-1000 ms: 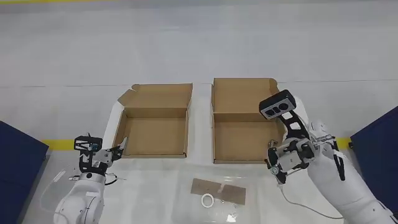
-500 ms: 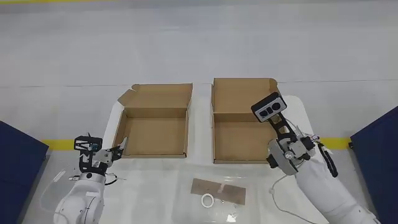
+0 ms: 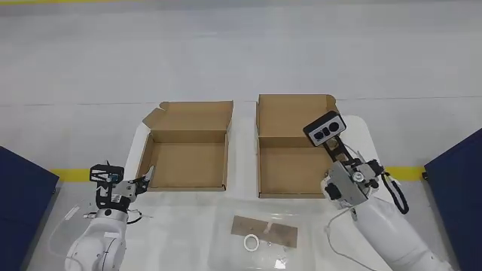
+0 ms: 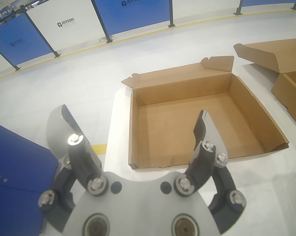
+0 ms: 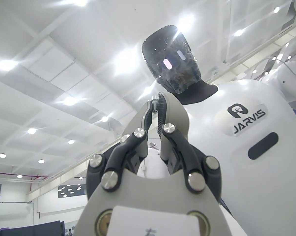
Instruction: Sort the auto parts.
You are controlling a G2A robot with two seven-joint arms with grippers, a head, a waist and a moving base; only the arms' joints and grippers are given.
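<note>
**First part picked: both boxes empty**

Left box (image 3: 188, 164) was open and bare inside. The right box (image 3: 290, 167), just beside it on its right, was the same. Parts lay on the table (image 3: 242, 196), nearer the robot than the left box and off to its right. They were a white ring (image 3: 251, 242), a brown flat piece (image 3: 263, 230) and some small bits (image 3: 280, 260) too small to identify, all on a clear plastic bag (image 3: 218, 233). Left gripper (image 4: 133, 111) hung just off the left box's near-left corner, jaws wide apart, nothing in them. Right gripper (image 5: 155, 104) was well right of the left box, pointed up at the ceiling, jaws almost together. A small metal part was pinched in its fingertips. My read: nothing sorted, one part picked but not yet placed, the rest left to pick and place
</note>
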